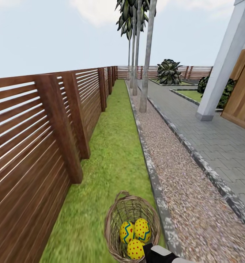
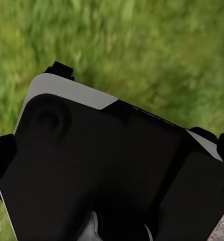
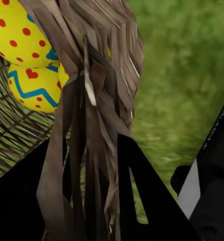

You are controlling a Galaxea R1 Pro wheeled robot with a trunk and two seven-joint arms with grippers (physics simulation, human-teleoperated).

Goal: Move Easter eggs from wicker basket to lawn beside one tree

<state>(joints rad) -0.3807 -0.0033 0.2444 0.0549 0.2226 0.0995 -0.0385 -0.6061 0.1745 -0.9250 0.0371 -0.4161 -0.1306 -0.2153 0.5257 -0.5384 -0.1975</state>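
The wicker basket (image 1: 131,228) is held by the right hand above the lawn (image 1: 111,153), a narrow strip of grass running between a brown slatted wooden fence (image 1: 45,135) and a grey stone kerb (image 1: 151,171). The basket is close to the kerb edge of the strip, well apart from the fence. All three Easter eggs (image 1: 135,235) lie together inside it, touching one another: two side by side and the third in front of them, nearest the robot.

Beyond the kerb runs a pebble gravel strip (image 1: 173,160), then grey paving (image 1: 217,138). Tall mottled-grey palm-like trunks (image 1: 147,58) rise in a row along the gravel strip, well apart from the basket.

A black-and-white part of the robot (image 1: 161,254) shows just beside the basket, on its kerb side.

In the right wrist view, the right hand (image 3: 104,211) is at the basket's woven wall (image 3: 99,100), with strands of wicker between its two dark fingers (image 3: 142,196). Two eggs (image 3: 26,55) show inside the basket past that wall.

In the left wrist view, a dark body of the robot (image 2: 107,170) lies over blurred grass (image 2: 142,45); the left hand's state I cannot tell.
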